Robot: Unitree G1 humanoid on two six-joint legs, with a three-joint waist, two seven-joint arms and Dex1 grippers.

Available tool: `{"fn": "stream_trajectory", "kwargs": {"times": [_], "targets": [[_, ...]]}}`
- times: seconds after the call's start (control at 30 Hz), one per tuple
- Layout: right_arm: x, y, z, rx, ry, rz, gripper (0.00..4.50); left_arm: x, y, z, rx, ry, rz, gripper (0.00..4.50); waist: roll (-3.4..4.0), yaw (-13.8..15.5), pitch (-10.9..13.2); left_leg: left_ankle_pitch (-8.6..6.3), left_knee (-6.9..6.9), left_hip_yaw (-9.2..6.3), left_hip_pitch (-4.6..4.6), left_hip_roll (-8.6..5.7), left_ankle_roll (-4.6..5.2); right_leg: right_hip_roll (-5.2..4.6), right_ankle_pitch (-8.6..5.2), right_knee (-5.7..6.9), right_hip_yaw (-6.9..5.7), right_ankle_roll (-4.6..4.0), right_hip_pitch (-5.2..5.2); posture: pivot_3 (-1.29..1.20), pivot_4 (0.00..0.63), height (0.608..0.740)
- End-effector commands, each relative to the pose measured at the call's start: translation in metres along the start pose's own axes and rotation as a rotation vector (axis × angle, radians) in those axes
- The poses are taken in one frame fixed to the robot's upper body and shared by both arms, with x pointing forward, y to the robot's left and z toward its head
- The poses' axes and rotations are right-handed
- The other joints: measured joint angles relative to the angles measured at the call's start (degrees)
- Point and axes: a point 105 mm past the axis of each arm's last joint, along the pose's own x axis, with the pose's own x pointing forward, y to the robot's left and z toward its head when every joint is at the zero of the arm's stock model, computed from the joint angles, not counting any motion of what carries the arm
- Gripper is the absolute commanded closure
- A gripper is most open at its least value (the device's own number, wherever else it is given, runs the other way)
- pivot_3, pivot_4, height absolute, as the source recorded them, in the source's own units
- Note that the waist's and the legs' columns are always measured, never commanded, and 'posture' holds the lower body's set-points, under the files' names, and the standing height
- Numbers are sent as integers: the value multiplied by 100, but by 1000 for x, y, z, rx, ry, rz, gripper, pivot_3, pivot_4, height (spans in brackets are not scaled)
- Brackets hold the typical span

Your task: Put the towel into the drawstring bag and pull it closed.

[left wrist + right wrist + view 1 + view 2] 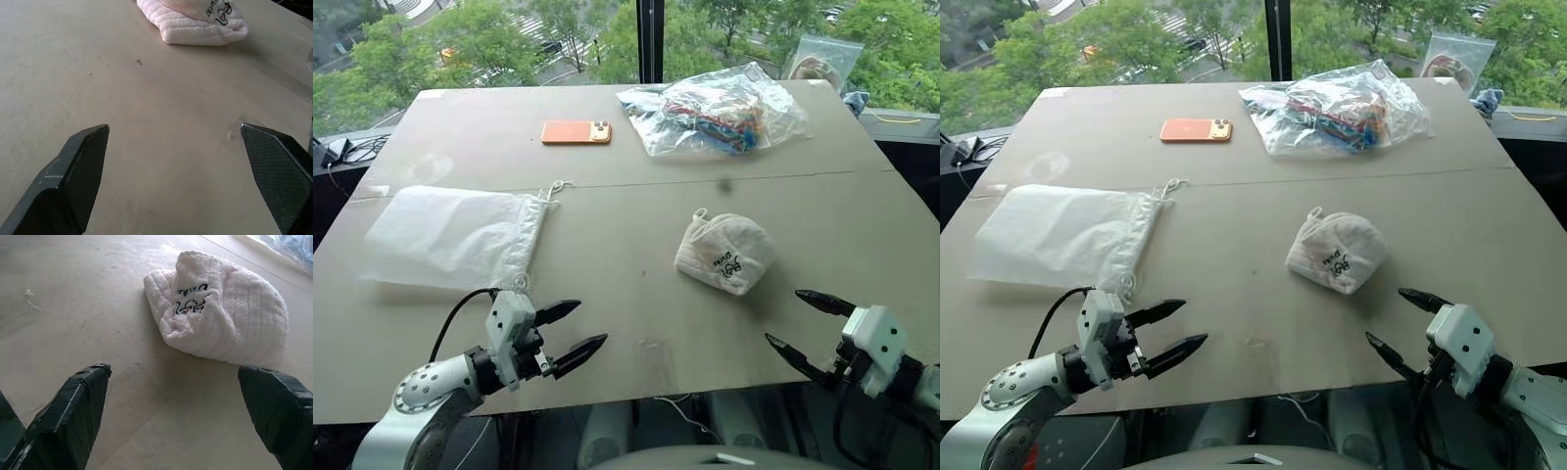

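Note:
The towel (724,253), a small cream ribbed bundle with a dark printed logo, lies right of the table's middle; it also appears in the wrist views as the towel (220,308) and the towel (195,19). The drawstring bag (455,235), a flat translucent white pouch, rests on the left with its gathered mouth and cord (551,191) pointing toward the centre. My left gripper (576,331) hovers open near the front edge, just in front of the bag. Near the front right edge my right gripper (800,321) is open, a short way in front of the towel. Both hold nothing.
An orange phone (576,131) lies at the back centre. A clear plastic bag of colourful items (715,113) sits at the back right. Another clear bag (822,59) stands by the window. The tan table (626,294) has a seam across its middle.

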Motion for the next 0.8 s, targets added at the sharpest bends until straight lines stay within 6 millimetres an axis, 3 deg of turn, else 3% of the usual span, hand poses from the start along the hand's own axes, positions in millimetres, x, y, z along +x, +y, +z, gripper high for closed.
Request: {"fn": "stream_trajectory", "kwargs": {"times": [0.03, 0.1, 0.23, 0.37, 0.53, 0.77, 0.8], "targets": [[12, 2, 27, -23, -145, 27, 0, 13, 13, 41, 91, -133, 142, 67, 2, 2, 1, -1, 0, 0, -1, 0, 0, 0, 0, 0, 0, 0, -1, 0, 150, 740], [22, 16, 59, -21, -278, 146, 0, 26, 49, 77, 173, -182, 471, 67, -2, 60, 5, -5, 7, -9, -18, -5, 5, 3, 1, -3, -6, 1, -5, 0, 150, 740], [25, 31, 74, -11, -316, 266, 0, 28, 75, 88, 267, -64, 750, 67, -5, 65, -19, -4, 14, -40, -24, -20, 5, 15, 21, 5, -15, 29, 3, 0, 150, 740], [26, 36, 76, -27, -303, 302, 0, 22, 93, 87, 415, 109, 922, 67, -9, 4, -16, -9, 6, -30, -29, -27, 10, 7, 26, -1, -5, 17, -4, 0, 150, 740], [25, 36, 76, -33, -296, 294, 0, 10, 111, 72, 496, 299, 1057, 67, -9, 4, -16, -9, 4, -31, -27, -27, 10, 7, 17, -4, -8, 30, -4, 0, 150, 740], [26, 40, 77, -36, -296, 297, 0, 26, 131, 49, 491, 428, 1086, 67, -12, 41, -19, -9, 9, -34, -24, -28, 10, 4, 18, -2, -13, 33, 0, 0, 150, 740], [26, 39, 77, -35, -297, 295, 0, 28, 134, 49, 486, 425, 1082, 283, -12, 42, -19, -9, 9, -34, -23, -29, 10, 4, 18, 0, -13, 32, 1, 0, 150, 740]]}}
